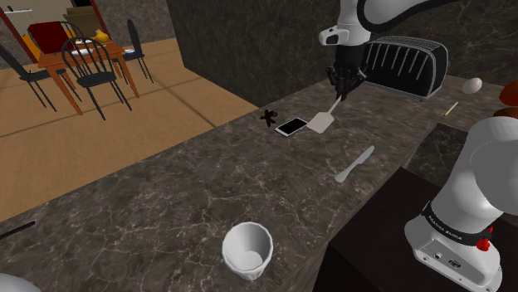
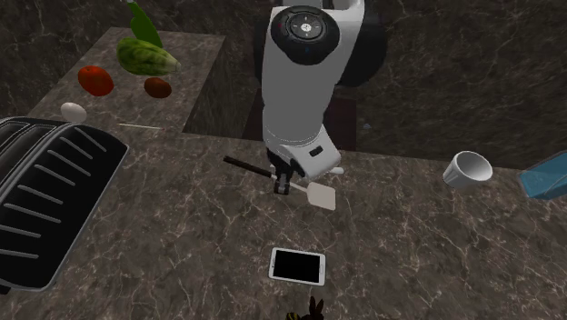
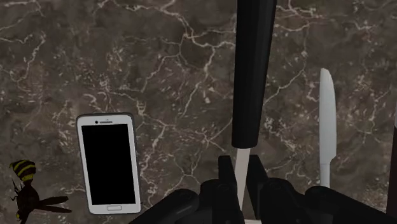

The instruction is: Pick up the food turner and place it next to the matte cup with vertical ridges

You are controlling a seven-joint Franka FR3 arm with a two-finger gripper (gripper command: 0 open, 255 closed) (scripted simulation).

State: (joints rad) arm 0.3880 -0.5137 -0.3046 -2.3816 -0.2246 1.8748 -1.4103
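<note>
My gripper (image 1: 340,93) is shut on the food turner's thin white shaft (image 3: 242,170), over the dark marble counter in front of the toaster. The turner's white blade (image 1: 321,123) slants down towards the phone, and its black handle (image 3: 253,70) sticks out past the fingers. In the second exterior view the blade (image 2: 322,195) and handle (image 2: 245,165) show on either side of the gripper (image 2: 283,182). The white ridged cup (image 1: 247,249) stands upright near the counter's front edge, far from the gripper; it appears again (image 2: 468,169) at the second exterior view's right.
A white phone (image 3: 109,162) lies on the counter beside the turner, with a wasp figure (image 3: 28,191) past it. A white knife (image 1: 354,163) lies between gripper and stand. A black toaster (image 1: 404,66) sits behind the gripper; an egg (image 2: 74,110) and vegetables (image 2: 145,56) lie beyond it.
</note>
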